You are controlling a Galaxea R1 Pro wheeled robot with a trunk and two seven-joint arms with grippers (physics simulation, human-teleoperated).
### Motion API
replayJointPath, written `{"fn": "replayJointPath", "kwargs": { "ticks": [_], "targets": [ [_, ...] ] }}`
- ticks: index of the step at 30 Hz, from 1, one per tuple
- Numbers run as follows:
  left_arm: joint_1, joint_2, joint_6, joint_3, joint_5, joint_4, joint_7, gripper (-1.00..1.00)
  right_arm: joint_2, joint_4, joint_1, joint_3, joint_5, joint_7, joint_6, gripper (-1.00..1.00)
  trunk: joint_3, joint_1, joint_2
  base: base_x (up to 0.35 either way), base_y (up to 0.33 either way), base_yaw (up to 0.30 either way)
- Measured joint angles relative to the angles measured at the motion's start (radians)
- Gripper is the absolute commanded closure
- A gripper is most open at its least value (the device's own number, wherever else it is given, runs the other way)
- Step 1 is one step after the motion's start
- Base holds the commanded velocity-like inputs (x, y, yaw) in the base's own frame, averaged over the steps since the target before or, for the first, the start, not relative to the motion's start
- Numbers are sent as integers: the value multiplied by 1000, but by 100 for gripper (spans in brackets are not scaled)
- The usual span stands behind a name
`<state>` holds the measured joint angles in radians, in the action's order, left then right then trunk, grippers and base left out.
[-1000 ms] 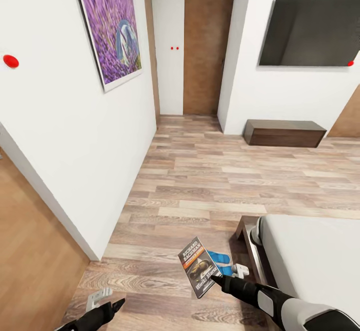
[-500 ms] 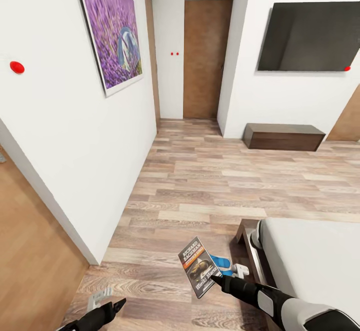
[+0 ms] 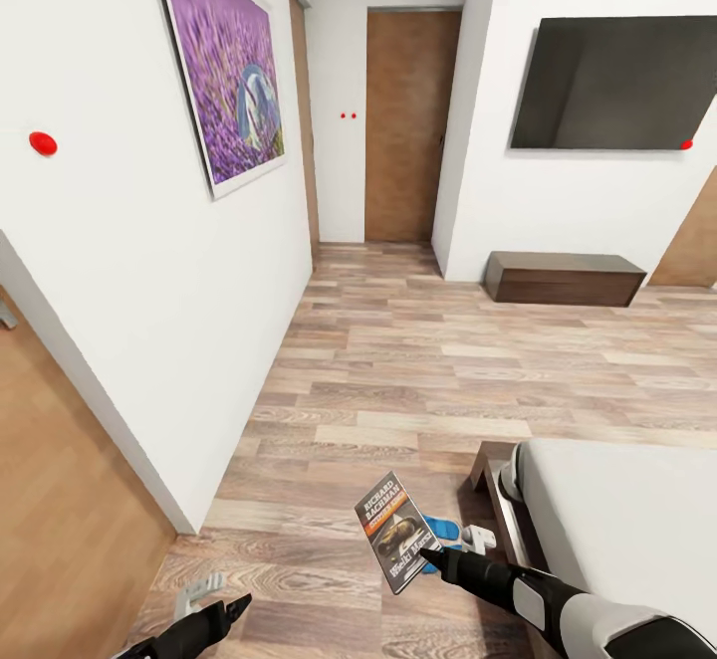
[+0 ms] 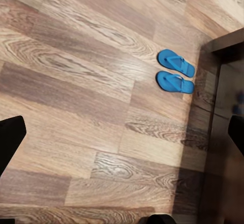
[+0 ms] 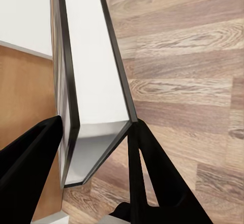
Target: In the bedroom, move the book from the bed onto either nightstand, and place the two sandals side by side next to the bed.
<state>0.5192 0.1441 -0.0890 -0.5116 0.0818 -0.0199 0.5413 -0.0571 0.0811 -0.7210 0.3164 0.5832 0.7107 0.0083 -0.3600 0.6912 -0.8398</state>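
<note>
White walls (image 3: 149, 271) enclose a grey-brown wood-plank floor (image 3: 398, 370). At ten o'clock hangs a purple lavender picture (image 3: 224, 67); at twelve, a brown door (image 3: 406, 121) closes a short passage. A dark wall screen (image 3: 612, 82) hangs at two o'clock above a low dark cabinet (image 3: 563, 278).

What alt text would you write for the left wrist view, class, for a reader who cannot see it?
Two bright blue flip-flop sandals lie side by side on a grey-brown wood-plank floor, seen from above, close to the dark brown wooden bed frame. The black fingertips of the left claw stand wide apart, holding nothing.
</note>
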Motion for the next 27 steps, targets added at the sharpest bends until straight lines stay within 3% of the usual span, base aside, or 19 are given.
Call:
{"fn": "replayJointPath", "kwargs": {
  "ticks": [8,27],
  "targets": [
    [0,0,0,0,0,0,0,-100,0,0,0,0,1,0,0,100,2,0,0,0,0,0],
    [0,0,0,0,0,0,0,-100,0,0,0,0,0,0,0,100,31,0,0,0,0,0]
  ]
}}
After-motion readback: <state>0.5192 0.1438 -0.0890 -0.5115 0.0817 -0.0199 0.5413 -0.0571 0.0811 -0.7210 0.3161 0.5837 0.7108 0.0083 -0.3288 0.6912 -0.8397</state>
